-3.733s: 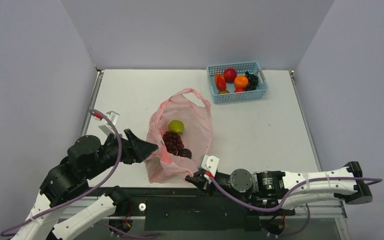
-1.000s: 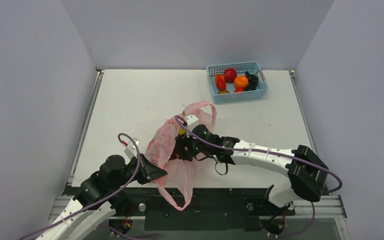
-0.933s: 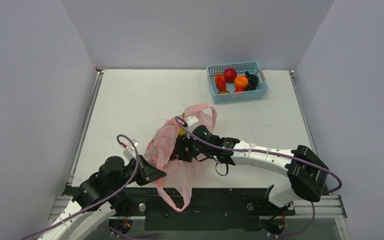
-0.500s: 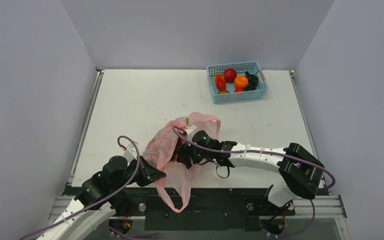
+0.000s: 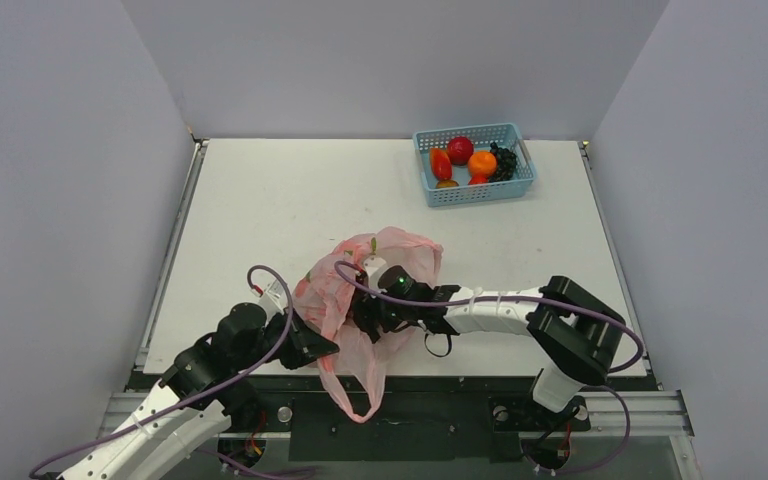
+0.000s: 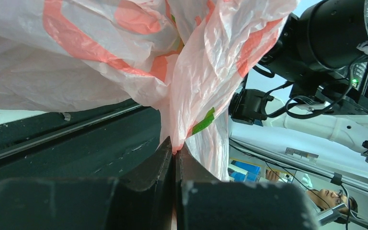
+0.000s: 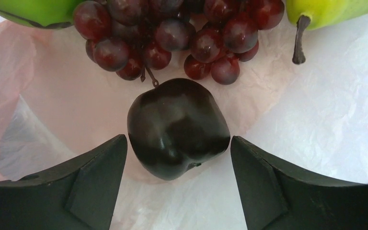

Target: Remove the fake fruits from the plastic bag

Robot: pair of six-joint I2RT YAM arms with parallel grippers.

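Note:
The pink plastic bag lies near the table's front edge, one handle hanging over it. My left gripper is shut on a fold of the bag, and the film is pinched between the tips. My right gripper reaches inside the bag. In the right wrist view it stands open, a finger on each side of the small dark round fruit, apart from it. Beyond lie the dark red grape bunch, the green banana and the yellow-green pear.
A light blue mesh basket at the back right holds red, orange and dark fruits. My right arm lies low across the front of the table. The table's front edge and a black rail run just below the bag.
My right gripper has pushed further into the bag towards the front and its jaws have widened. The bag's mouth has slumped over the wrist. The left arm has edged right, still gripping.

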